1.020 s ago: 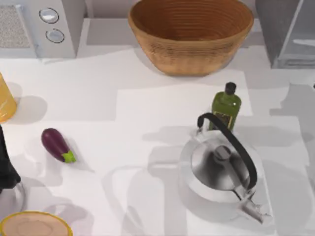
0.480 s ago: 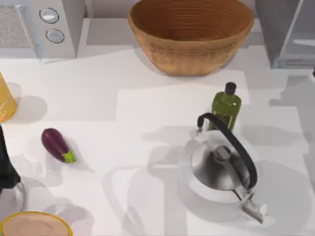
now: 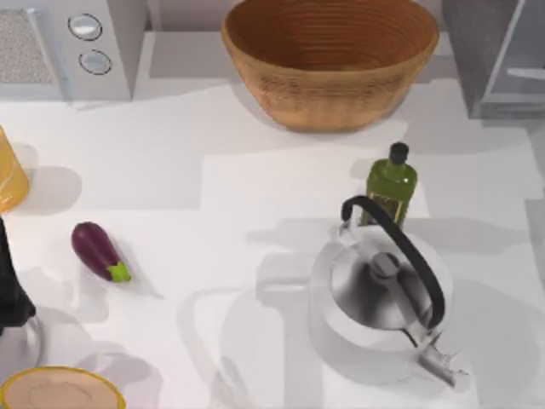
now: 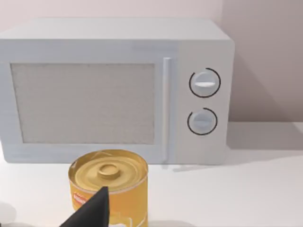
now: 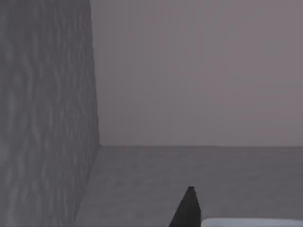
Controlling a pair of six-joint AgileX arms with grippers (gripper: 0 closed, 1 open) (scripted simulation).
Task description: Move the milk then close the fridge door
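R gripper: can't tell if the jaws are clenched or released. It sits close to a grey speckled wall, prob. the fridge at the table's far right corner. L gripper: jaws' state also can't tell. It's parked at the left edge of the table by a yellow can, facing the microwave. The milk can't be placed for sure. A pale strip just beside the R gripper may be part of it, or not. Fridge door: the pale panel at the far right, apparently not closed, w/ its slanted edge running from the back wall toward the front-left. Its long axis is judged vertical, as it's a tall panel. Risks: w/ the gripper this near the wall, a sideways move could clip it. If the milk is that close, a nudge could tip it over. Shutting the door before the arm is clear would jam it. The oil bottle and kettle stand in front of the fridge, so a low swing back could knock them.
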